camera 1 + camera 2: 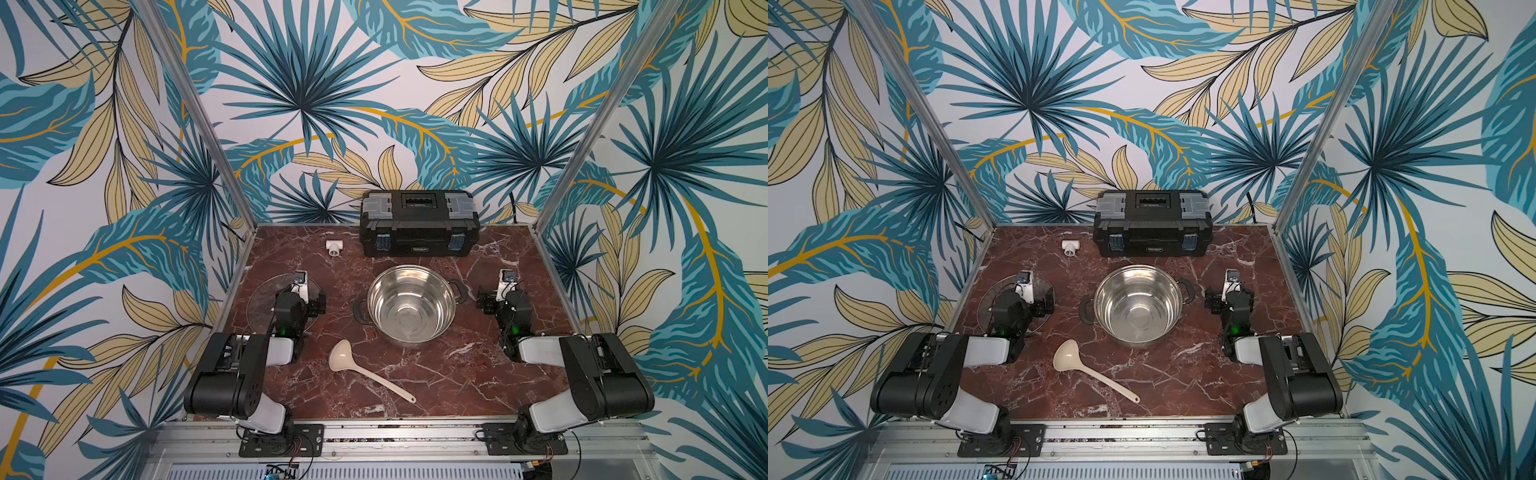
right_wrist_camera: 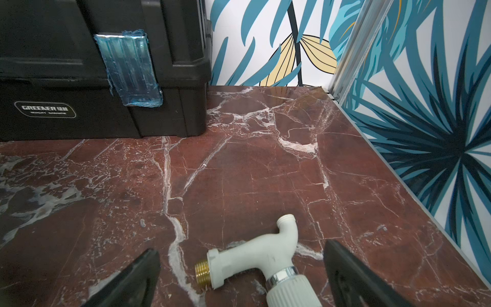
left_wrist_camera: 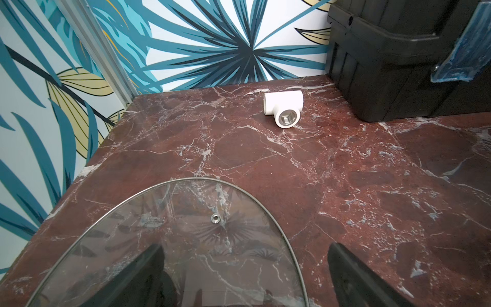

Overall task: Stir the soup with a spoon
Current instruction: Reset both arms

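Spoon [image 1: 374, 376] free on the table [image 1: 478, 374]; both arms folded.
In a top view it lies behind and right of the left gripper [image 1: 309, 297], the nearer, handle slanting back-right. Left wrist view: jaws spread above glass lid [image 3: 170, 239]. Right wrist view: right gripper [image 2: 243, 247] spread above white tap [image 2: 255, 255]; no spoon.

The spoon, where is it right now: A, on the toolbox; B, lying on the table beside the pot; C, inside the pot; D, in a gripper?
B: the spoon lies flat on the table, just outside the pot on its near side.
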Controlling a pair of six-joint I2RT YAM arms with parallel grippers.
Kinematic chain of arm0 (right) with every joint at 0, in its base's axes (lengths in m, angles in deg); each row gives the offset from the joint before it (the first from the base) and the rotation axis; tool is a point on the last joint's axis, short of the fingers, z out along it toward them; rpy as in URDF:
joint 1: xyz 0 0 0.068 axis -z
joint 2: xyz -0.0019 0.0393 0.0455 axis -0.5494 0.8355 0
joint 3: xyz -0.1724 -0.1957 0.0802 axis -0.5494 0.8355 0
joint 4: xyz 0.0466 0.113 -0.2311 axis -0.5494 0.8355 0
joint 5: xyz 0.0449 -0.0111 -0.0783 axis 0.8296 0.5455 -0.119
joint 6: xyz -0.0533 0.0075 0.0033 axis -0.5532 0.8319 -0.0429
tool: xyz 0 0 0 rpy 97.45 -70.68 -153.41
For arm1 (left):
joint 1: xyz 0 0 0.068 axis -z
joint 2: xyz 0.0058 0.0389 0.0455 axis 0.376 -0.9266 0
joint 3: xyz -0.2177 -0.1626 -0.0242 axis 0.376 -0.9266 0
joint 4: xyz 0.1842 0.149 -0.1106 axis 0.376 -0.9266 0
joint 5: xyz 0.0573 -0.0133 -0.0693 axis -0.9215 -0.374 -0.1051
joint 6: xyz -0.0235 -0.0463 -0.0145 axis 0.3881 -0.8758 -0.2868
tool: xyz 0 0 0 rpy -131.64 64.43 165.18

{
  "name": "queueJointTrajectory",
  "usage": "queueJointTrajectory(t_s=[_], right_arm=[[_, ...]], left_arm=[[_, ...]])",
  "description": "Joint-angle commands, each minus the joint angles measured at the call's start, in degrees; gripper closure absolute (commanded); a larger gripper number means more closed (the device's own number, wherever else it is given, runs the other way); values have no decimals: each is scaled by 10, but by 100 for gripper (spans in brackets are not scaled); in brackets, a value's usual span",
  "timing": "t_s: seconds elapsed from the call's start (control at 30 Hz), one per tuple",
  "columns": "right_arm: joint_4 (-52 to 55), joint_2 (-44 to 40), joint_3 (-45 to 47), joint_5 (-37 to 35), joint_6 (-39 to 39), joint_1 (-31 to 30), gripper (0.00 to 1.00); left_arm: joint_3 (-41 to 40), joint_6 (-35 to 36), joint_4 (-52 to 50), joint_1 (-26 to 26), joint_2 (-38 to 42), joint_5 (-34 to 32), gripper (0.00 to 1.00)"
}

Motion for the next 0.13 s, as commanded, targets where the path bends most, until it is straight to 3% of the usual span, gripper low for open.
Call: queueJointTrajectory(t_s=[0.0, 0.1], right_arm=[[9, -3, -6, 6, 7, 2, 0], [8, -4, -5, 9, 8, 3, 0]], left_arm=[[19, 8, -5, 6, 7, -11, 0], [19, 9, -5, 6, 7, -13, 0]])
